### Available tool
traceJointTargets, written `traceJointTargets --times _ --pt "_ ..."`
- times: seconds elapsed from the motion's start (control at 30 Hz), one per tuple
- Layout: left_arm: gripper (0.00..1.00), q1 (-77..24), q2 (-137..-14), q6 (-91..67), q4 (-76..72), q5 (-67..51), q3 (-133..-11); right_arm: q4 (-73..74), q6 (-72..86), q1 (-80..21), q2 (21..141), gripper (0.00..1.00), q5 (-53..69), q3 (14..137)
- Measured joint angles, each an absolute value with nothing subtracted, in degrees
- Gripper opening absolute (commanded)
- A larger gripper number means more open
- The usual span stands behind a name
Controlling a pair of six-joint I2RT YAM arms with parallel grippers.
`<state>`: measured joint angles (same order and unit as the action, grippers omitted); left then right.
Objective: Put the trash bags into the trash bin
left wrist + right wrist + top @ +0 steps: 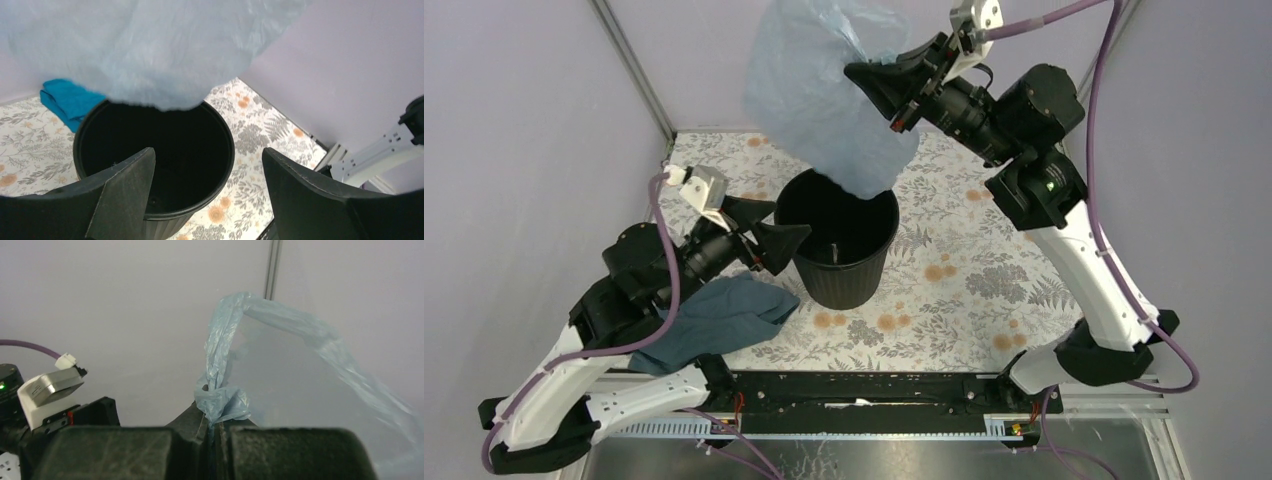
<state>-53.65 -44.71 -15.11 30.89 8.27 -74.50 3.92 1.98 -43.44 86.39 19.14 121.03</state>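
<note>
trash bin (839,285) mouth open on near side, far rim covered by the hanging tail of the trash bag (819,90); the bag fills the air above and behind the bin, pinched high up in the right gripper (856,75). Left gripper (790,220), jaws spread, sits just beside the bin's left rim, blocks that side. Slate cloth (714,320) lies near-left of bin, against the left arm. Table (984,290) right of and in front of bin is open, right arm (1084,260) along its right edge. Walls (524,120) close left, back, right
</note>
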Motion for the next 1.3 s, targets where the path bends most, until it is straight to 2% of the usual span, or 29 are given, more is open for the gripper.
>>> traceJointTargets --times 0.33,0.73,0.9,0.97,1.17,1.3 --pt "0.98 -53.65 -46.83 -17.19 28.34 18.68 -73.78 0.19 8.93 -43.48 75.75 0.0 14.83 103.02" --pt "0.99 -53.67 -49.65 -19.53 29.63 26.59 -76.4 8.23 4.75 -43.46 65.71 0.0 11.29 89.3" --pt "0.99 -52.45 -59.22 -21.76 35.94 31.7 -89.03 8.86 0.27 -43.46 65.56 0.0 10.17 86.41" --pt "0.98 -48.66 -63.33 -22.39 37.1 30.68 -92.86 8.97 -0.56 -43.46 65.54 0.0 10.63 85.69" --pt "0.99 -18.81 -70.54 -26.65 37.56 9.5 -93.12 9.67 -1.32 -43.46 64.2 0.0 11.81 83.15" --pt "0.99 -6.94 -71.75 -31.35 32.8 -4.23 -91.9 10.33 -1.5 -43.46 63.37 0.0 12.99 82.91"
